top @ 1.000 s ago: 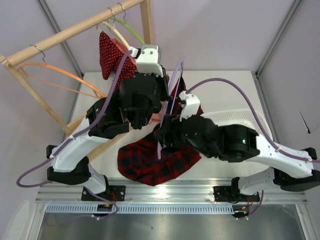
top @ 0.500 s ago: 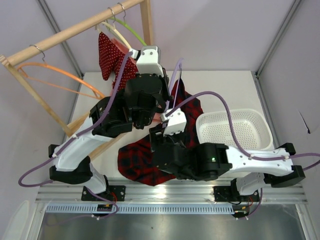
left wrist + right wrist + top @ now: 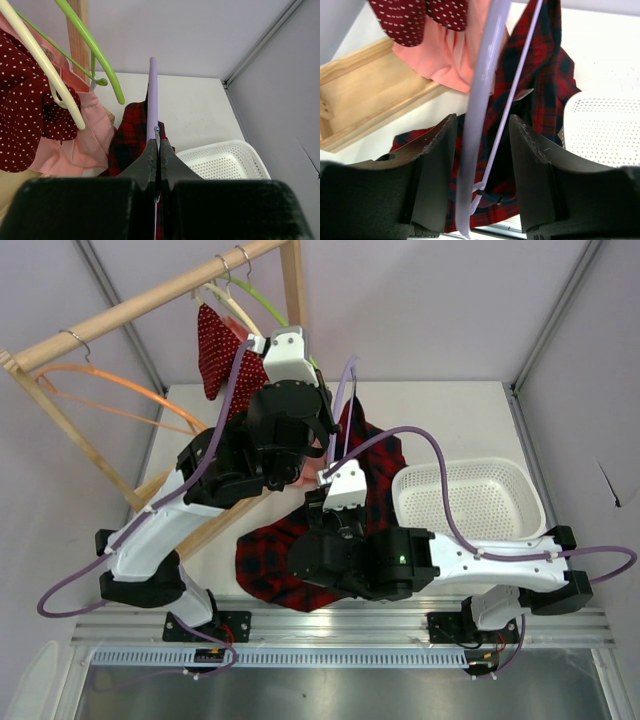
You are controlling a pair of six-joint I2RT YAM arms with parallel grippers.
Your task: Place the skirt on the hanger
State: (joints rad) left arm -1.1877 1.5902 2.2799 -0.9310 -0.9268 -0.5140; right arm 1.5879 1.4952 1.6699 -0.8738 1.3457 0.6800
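Pulled nearer, right tool (image 3: 482,120) open astride thin lavender hanger (image 3: 490,60), left tool (image 3: 158,144) clamping it, plaid skirt (image 3: 555,85) behind

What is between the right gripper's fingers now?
The hanger: its thick bar and thin rail run through the open right gripper, with the skirt behind; the right wrist view shows it.
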